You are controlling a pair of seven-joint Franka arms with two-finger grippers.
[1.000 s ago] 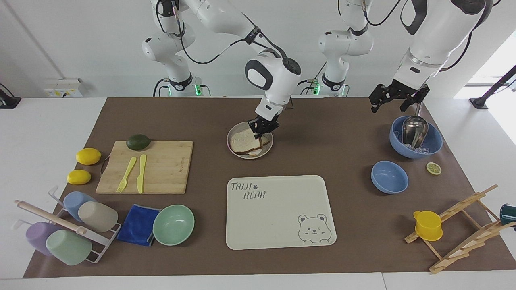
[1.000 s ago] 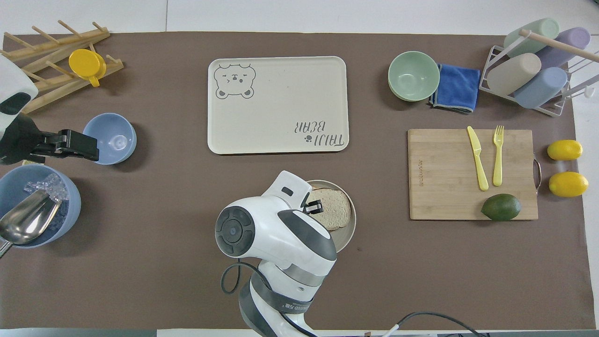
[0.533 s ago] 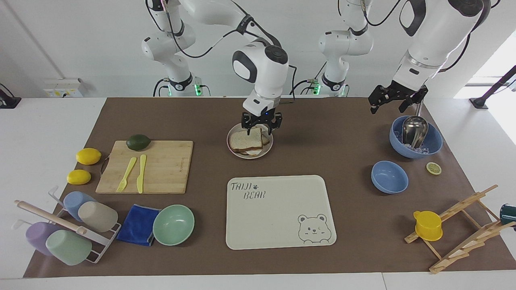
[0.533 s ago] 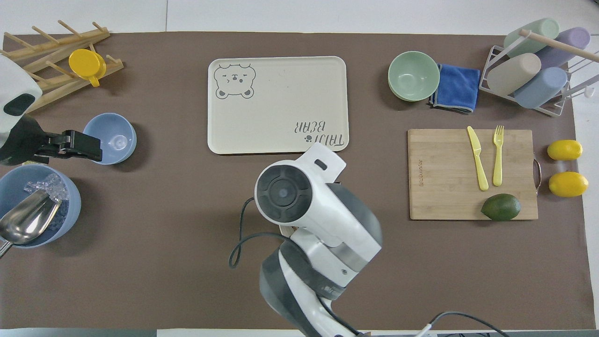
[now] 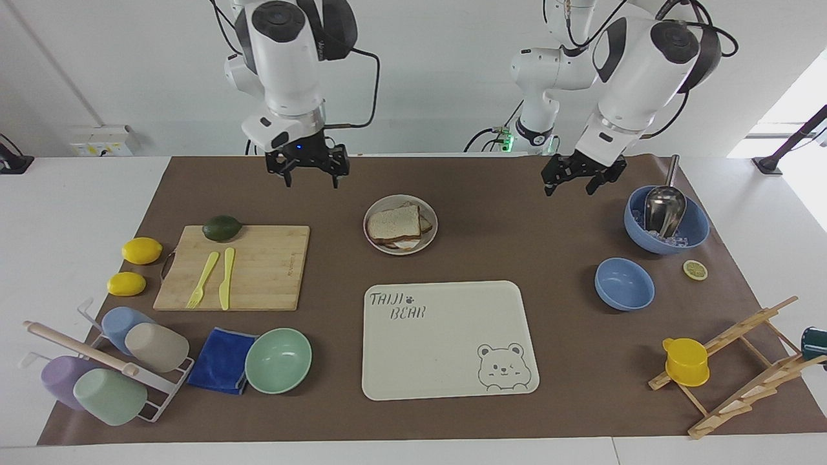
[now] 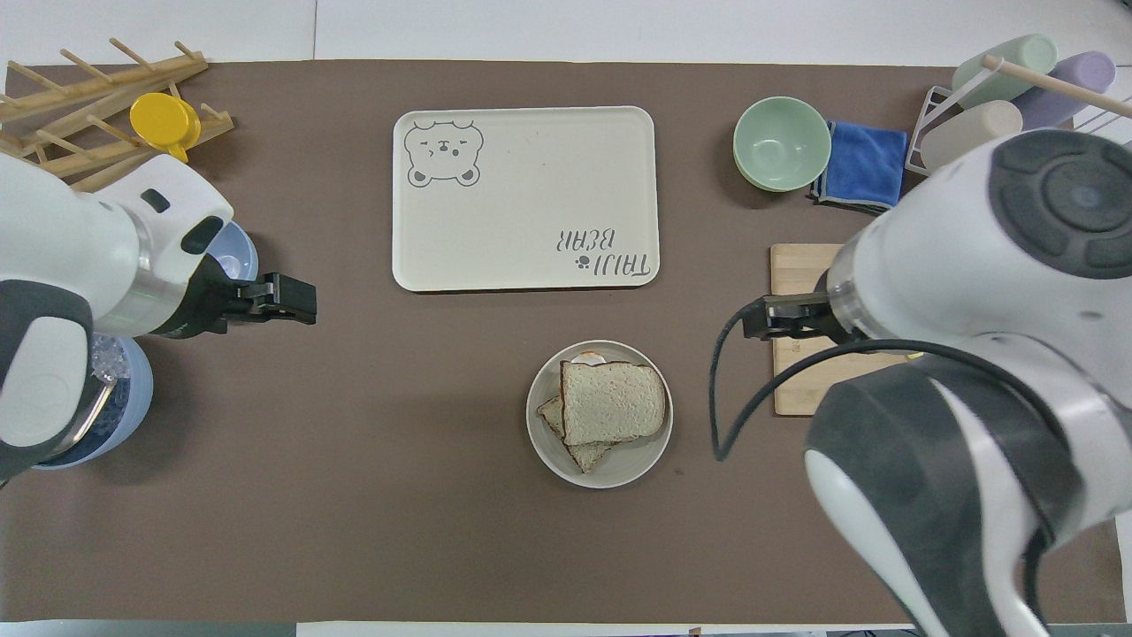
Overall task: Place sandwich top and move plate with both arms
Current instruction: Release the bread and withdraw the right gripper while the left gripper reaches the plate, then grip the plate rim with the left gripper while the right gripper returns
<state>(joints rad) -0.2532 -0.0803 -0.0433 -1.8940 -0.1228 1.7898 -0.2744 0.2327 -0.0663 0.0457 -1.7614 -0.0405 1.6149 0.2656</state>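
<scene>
Right pincer (image 5: 309, 169) let go of the sandwich top (image 5: 393, 223) within the last second and has pulled up, jaws wide and empty, now near the cutting board (image 5: 239, 266). The slice lies on the stack in the plate (image 5: 431, 240), slightly skewed. Placement looks done; the two-arm plate move is what's left. Taiji Bear tray (image 5: 446, 339) sits farther from the robots than the plate, nothing between them. Left pincer (image 5: 583, 177), wide and empty, has drifted toward the plate, over table beside the ice bowl (image 5: 665, 226). Approach to the plate rim looks clear at both arms' ends.
</scene>
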